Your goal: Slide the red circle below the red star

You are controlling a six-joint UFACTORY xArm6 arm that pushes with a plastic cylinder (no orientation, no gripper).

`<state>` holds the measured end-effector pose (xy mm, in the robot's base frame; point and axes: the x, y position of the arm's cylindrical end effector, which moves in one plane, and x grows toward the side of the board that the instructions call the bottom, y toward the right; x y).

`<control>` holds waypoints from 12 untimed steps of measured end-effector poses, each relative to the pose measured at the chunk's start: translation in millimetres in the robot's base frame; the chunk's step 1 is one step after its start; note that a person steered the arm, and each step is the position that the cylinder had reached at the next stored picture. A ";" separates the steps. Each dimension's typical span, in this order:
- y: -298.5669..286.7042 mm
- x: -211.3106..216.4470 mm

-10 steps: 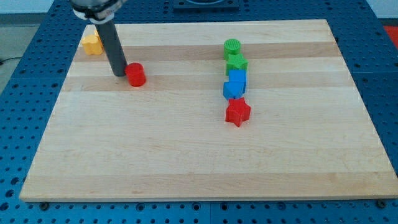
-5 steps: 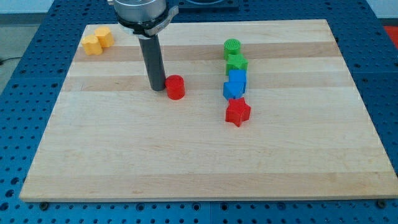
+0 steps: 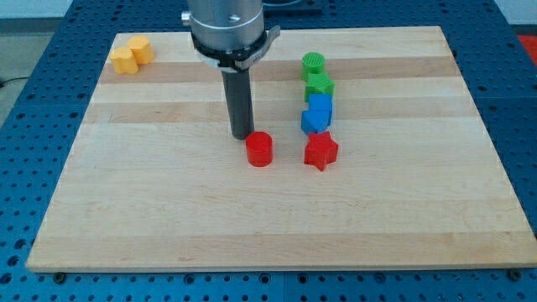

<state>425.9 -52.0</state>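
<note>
The red circle (image 3: 259, 149) lies on the wooden board (image 3: 277, 218), to the left of the red star (image 3: 320, 152) with a small gap between them. My tip (image 3: 243, 136) rests on the board just up and left of the red circle, touching or nearly touching it. The dark rod rises from the tip toward the view's top.
A column of blocks stands directly above the red star: two blue blocks (image 3: 317, 113), a green star (image 3: 318, 85), a green circle (image 3: 313, 63). Two yellow blocks (image 3: 131, 54) sit at the board's top left corner.
My tip has moved right and down across the board, pushing the red circle from the upper left to a spot just left of the red star.
</note>
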 end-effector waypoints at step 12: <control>42.8 96.3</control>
<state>522.2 -9.1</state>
